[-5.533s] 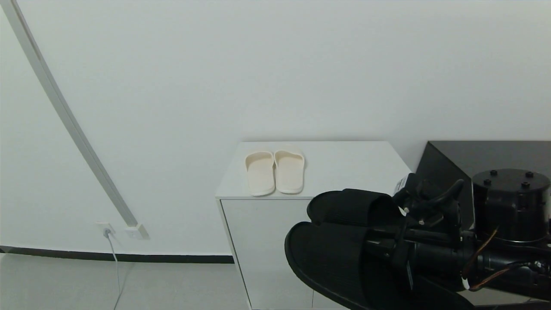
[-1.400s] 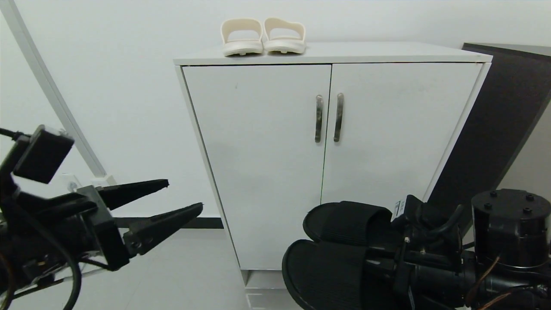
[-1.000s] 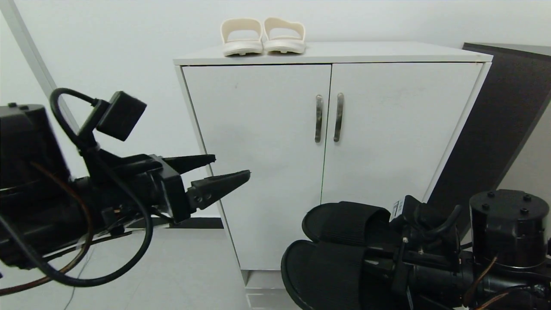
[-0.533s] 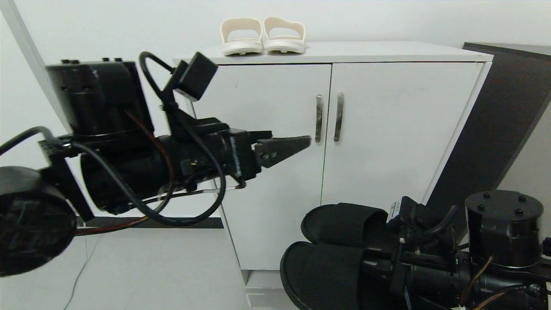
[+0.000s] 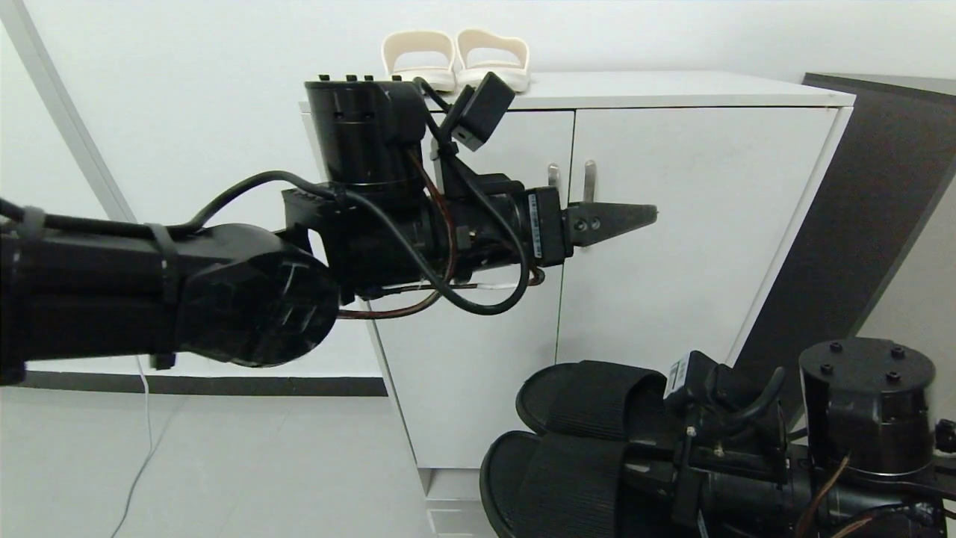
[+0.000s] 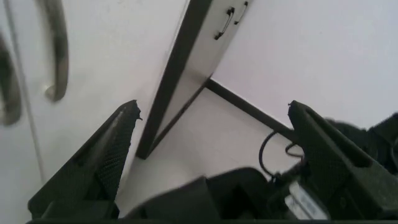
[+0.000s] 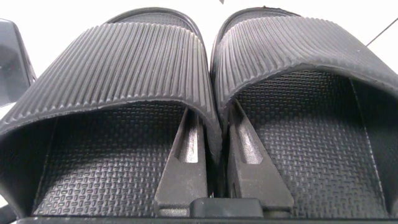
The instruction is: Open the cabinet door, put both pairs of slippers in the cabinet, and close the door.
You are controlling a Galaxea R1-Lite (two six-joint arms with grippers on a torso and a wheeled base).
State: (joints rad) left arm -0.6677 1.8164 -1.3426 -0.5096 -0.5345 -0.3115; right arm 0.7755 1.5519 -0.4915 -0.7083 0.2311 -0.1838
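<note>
While both doors (image 5: 672, 246) of the cabinet (image 5: 672, 88) are shut, the left gripper (image 5: 646, 215) hangs in front of the right-hand door at handle height, tips just past the two handles (image 5: 589, 173) (seen side-on in the head view, so the gap is hidden there). The left wrist view shows its fingers (image 6: 93, 168) spread wide with nothing between them, and the handles sit off to one side. Can't tell if a tip touches the door.

The right gripper (image 7: 214, 115) is low, in front of the cabinet's right half. It's clamped on the black slippers (image 5: 590, 403), one finger inside each slipper under the strap, pinching the two inner side walls together. That pair is held side by side, toes pointing left along the cabinet's front, clear of the floor (image 5: 261, 463).

The white slippers (image 5: 494, 39) sit side by side on the cabinet top, near its left end, toes facing the wall. A dark panel (image 5: 859, 224) stands just right of the cabinet
</note>
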